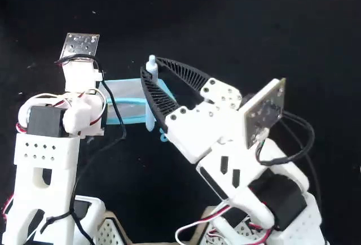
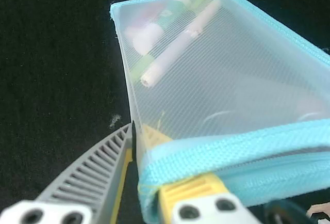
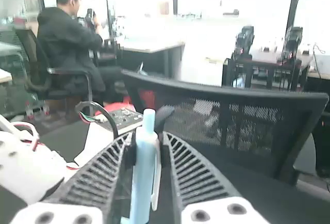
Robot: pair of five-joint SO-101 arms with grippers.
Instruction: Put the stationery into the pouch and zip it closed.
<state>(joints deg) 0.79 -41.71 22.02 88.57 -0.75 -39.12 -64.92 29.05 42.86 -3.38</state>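
A translucent pouch [image 2: 232,79] with light blue zipper trim lies on the black table; in the high view the pouch [image 1: 127,106] sits between the two arms. Inside it are a white marker [image 2: 178,48] and green and white items [image 2: 154,25]. My left gripper [image 2: 142,182] is shut on the pouch's near corner by the zipper band. My right gripper [image 1: 149,71] hangs over the pouch's right end, shut on a light blue pen [image 1: 151,64] held upright. In the right wrist view the pen [image 3: 144,167] stands between that gripper's [image 3: 147,137] ribbed fingers.
The black table [image 1: 225,36] stretches open behind and to the right of the pouch. A black cable [image 1: 115,115] from the left arm crosses the pouch's left end. A mesh chair back [image 3: 247,121] stands off the table.
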